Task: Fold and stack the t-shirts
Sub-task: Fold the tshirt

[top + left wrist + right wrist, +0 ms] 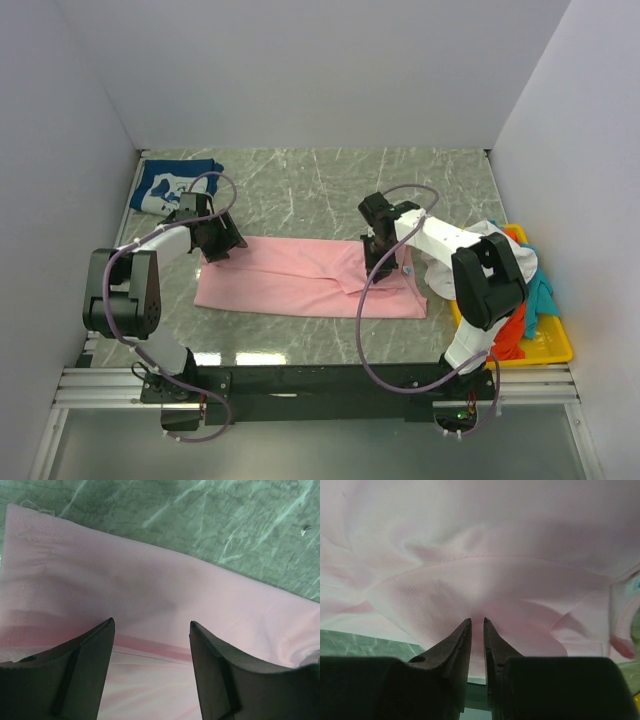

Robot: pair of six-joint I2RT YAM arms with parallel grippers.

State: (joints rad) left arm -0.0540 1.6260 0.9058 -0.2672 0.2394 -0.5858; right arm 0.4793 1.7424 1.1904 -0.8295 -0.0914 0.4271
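Note:
The light-pink t-shirt (290, 280) lies spread flat as a wide strip across the middle of the table. My left gripper (222, 245) hovers open over its upper left edge; in the left wrist view the gripper (151, 625) straddles a fold line of the pink cloth (125, 580) with nothing between the fingers. My right gripper (380, 262) is at the shirt's right part, where the cloth bunches. In the right wrist view its jaws (477, 621) are nearly together, over the pink cloth (470, 555) with nothing pinched between them. A navy t-shirt (170, 187) with white print lies folded at the back left.
A yellow tray (548, 345) at the right edge holds a heap of white (480, 240), orange-red (510, 335) and teal (543, 295) t-shirts, partly behind the right arm. Green marble tabletop (200, 510) shows beyond the pink shirt. White walls enclose the table.

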